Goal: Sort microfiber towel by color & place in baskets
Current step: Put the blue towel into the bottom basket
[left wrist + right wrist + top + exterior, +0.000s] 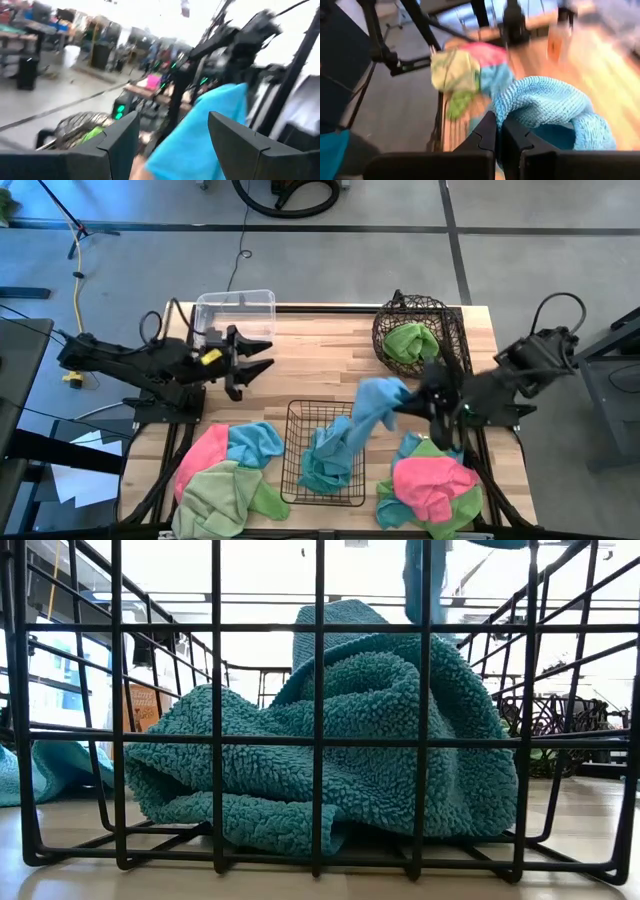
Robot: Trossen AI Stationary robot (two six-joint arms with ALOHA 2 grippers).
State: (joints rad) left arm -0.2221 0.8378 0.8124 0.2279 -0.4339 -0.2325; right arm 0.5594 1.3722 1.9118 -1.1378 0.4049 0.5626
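Observation:
My right gripper [408, 396] is shut on a light blue towel [372, 408] above the table's middle, right of the black wire-grid basket [292, 442]. That basket holds a teal-blue towel [330, 750]. The round wire basket [392, 320] at the far right holds a lime green towel [411, 340]. The clear tub [236, 310] stands at the far left. My left gripper [262, 357] moves open beside the tub, touching nothing. Piles of pink, blue and green towels lie near left [225, 475] and near right [432, 485]. My right gripper pinches a bunched fold of the light blue towel [516, 114] between its two shut fingers [487, 134], coming from the table's right and slanting down. The towel hangs slack below the fingers, its lower end [345, 438] over the black basket; whether it touches the towel there I cannot tell.
Bare wood lies between the tub and the black basket [310, 365]. The right arm's frame and cables [520, 370] stand at the table's right edge, the left arm's [130, 365] at its left edge.

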